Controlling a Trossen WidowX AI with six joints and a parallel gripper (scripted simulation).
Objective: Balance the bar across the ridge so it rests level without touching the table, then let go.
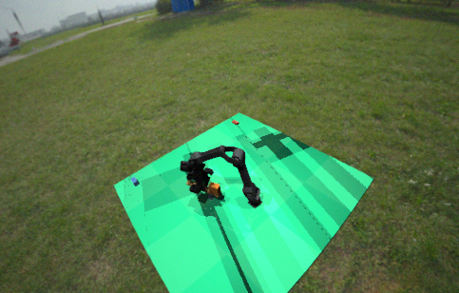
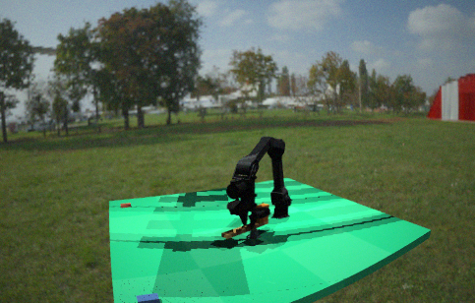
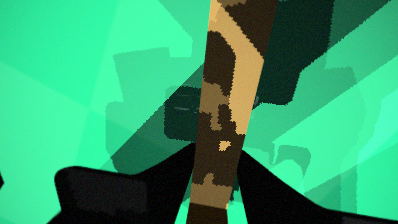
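The orange-brown bar (image 2: 234,232) (image 3: 250,65) (image 1: 215,190) has a blocky orange end on the side toward the arm's base. My gripper (image 2: 248,224) (image 3: 216,151) points down and is shut on the bar, one finger on each side of it in the wrist view. The bar is held low over the table; its far end looks a little lower in the exterior view, but I cannot tell whether it is level. A small dark shape, apparently the ridge (image 2: 253,235) (image 3: 182,120), stands beneath the bar, partly hidden and in shadow. Contact between them cannot be made out.
The green table (image 1: 174,243) (image 2: 342,256) is crossed by dark shadow bands. A small blue block (image 1: 134,181) (image 2: 148,298) lies near one edge. A small red block (image 1: 235,122) (image 2: 125,205) lies near a far corner. Both are well away from the arm.
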